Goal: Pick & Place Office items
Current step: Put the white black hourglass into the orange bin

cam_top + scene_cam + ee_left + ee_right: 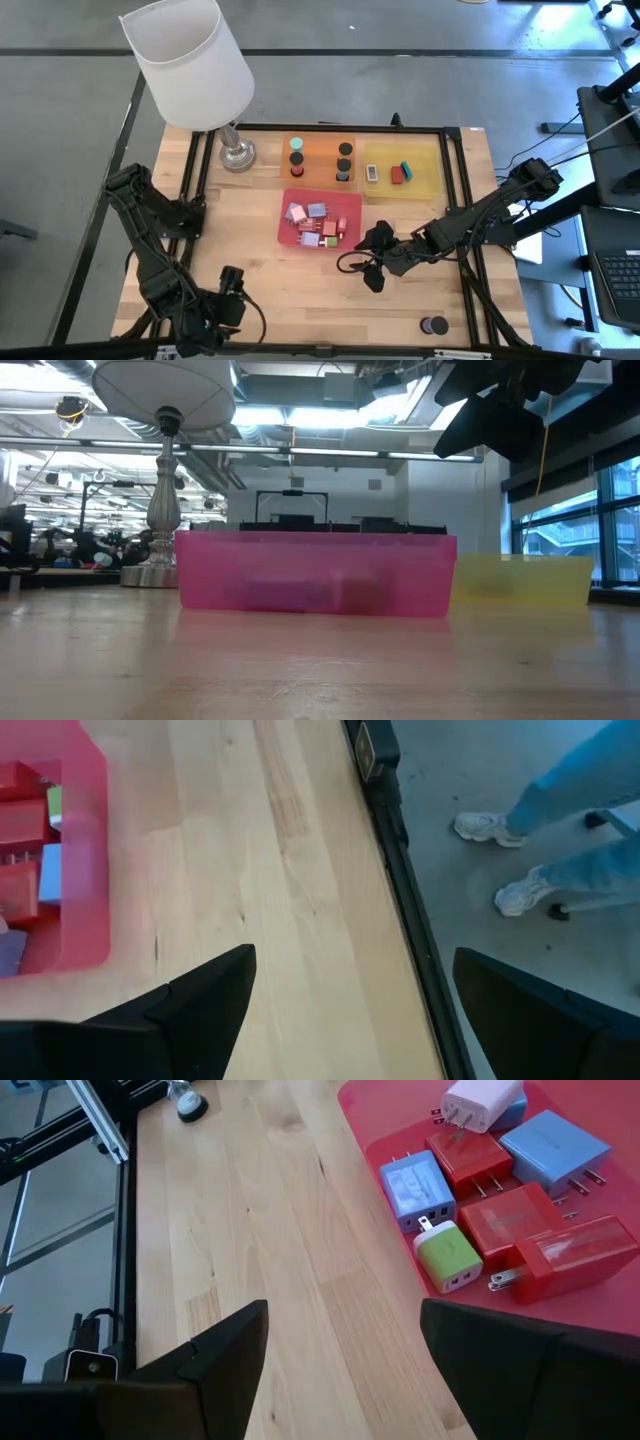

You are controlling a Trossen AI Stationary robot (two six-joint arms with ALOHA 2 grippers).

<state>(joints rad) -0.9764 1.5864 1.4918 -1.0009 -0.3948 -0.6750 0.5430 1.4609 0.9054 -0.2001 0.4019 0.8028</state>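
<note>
The office items lie in three trays. Red, pink, lavender-blue and green blocks [470,1190] fill the red tray [345,205]. Short black cylinders [344,163] stand in the orange tray [318,148]. Small white, red and teal rectangles [398,173] lie in the yellow tray [425,160]. One black cylinder [433,326] stands alone on the table near the near right corner. My right gripper [372,262] [343,1308] is open and empty over the bare wood, just right of the red tray's near right corner. My left gripper [232,283] [352,960] is open and empty at the table's near left.
A white-shaded lamp [190,60] stands on its metal base [237,155] at the far left. A black frame rail [400,870] runs along the table's edge. A person's legs and shoes [520,830] show on the floor beyond it. Bare wood lies along the near side.
</note>
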